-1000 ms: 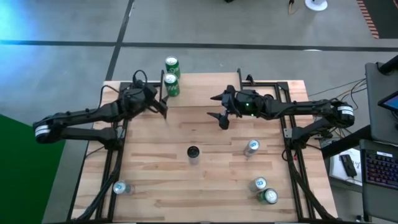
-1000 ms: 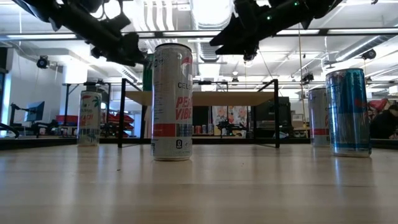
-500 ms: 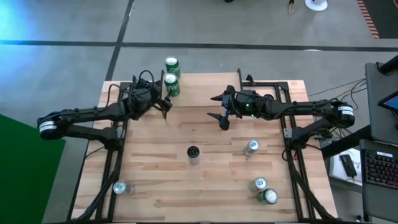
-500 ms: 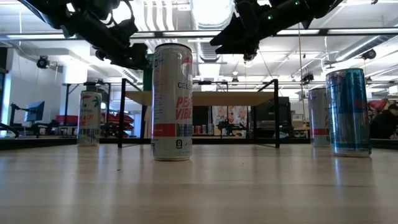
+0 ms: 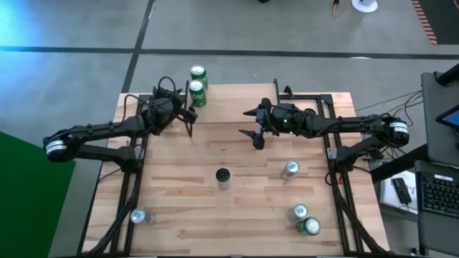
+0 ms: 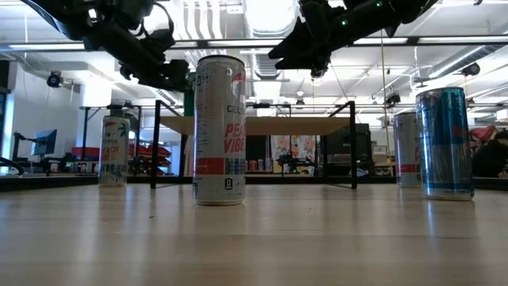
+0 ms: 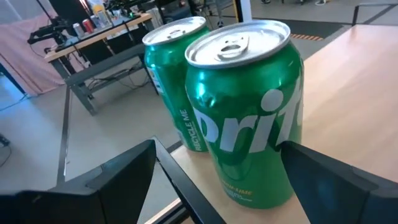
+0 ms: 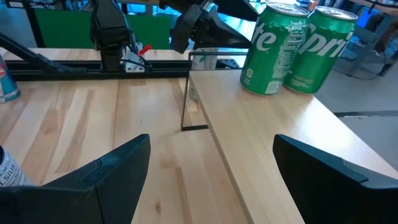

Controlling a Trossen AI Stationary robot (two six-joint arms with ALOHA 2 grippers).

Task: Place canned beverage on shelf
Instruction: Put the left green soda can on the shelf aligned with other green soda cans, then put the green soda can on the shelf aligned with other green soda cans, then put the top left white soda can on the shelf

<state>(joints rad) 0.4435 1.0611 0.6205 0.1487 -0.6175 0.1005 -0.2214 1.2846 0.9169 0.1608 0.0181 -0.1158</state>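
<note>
Your left gripper [image 5: 188,119] sits wide open, empty, at the shelf's [image 5: 237,104] ten o'clock corner, right by two green cans [image 5: 195,95] already parked there. Your right gripper [image 5: 252,123] hangs open over the shelf's front edge, holding nothing, presumably waiting.

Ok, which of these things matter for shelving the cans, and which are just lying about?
Job: shelf; two green cans on it; left tool, open at the nearer one; right tool, open near the shelf; five table cans, probably next.
Lying about: keyboard off the table.
</note>
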